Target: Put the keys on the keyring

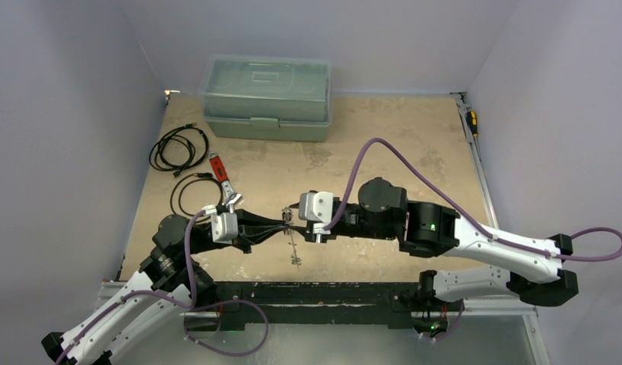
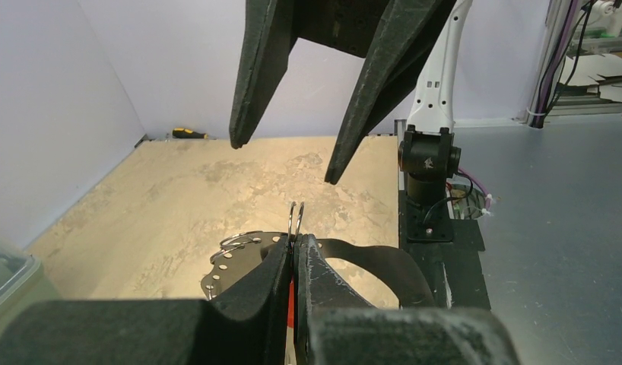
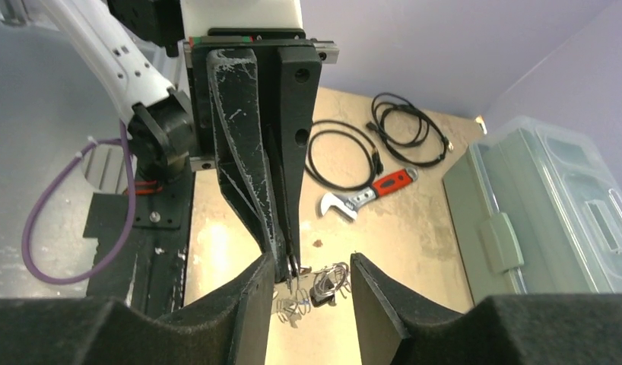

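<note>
**Holding a thin silvery metal keyring (image 2: 295,217) in the left gripper (image 2: 295,245)**

Left gripper's black fingers are pressed together on the keyring's lower edge. The ring stands upright just above the fingertips, seen edge-on as two thin wires.

The right gripper (image 3: 312,268) faces it tip to tip, its black fingers spread wide and gripping nothing. The left fingertips sit just at the mouth of that gap.

Small silver wire rings on a dark holed plate show just below the left fingertips, between the right fingers. The view is too blurred to be sure whether they are threaded on the ring. Any key heads and their colours are too small to tell.

Past the left fingers, on the tan tabletop (image 1: 414,137), lies a red-handled silver wrench (image 3: 365,194). Coiled black cables (image 3: 403,125) lie beyond it. A translucent grey-green lidded plastic box (image 3: 551,198) sits well off to the right of the right fingers.
</note>
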You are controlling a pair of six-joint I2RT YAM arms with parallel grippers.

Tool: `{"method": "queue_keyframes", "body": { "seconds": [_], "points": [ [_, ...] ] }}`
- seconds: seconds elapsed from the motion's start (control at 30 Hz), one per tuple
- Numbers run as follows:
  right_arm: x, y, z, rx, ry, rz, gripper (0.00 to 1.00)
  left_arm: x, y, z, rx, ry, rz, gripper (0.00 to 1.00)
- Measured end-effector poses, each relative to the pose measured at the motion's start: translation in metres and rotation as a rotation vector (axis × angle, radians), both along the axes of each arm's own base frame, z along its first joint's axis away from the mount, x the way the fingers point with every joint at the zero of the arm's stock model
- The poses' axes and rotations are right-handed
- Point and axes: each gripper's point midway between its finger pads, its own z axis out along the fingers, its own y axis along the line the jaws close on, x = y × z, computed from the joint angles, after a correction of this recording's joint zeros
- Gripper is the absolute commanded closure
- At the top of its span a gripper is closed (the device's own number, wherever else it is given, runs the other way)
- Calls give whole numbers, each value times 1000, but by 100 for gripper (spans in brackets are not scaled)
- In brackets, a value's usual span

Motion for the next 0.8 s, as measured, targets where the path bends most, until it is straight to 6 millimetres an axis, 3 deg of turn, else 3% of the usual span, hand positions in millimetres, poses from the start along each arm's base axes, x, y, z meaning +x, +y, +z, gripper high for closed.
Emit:
{"method": "queue_keyframes", "body": {
  "seconds": [0.27,0.5,0.7,0.8],
  "points": [
    [4,4,-13,-136,13,-10,60,0,0,0,2,2,0,100],
    [6,7,-31,-220,23,-6,72,0,0,-3,11,11,0,100],
    [7,9,-37,-243,22,-5,74,1,-1,-7,25,25,1,100],
    [8,8,-36,-241,16,-10,83,1,-1,-8,26,26,1,100]
  ]
}}
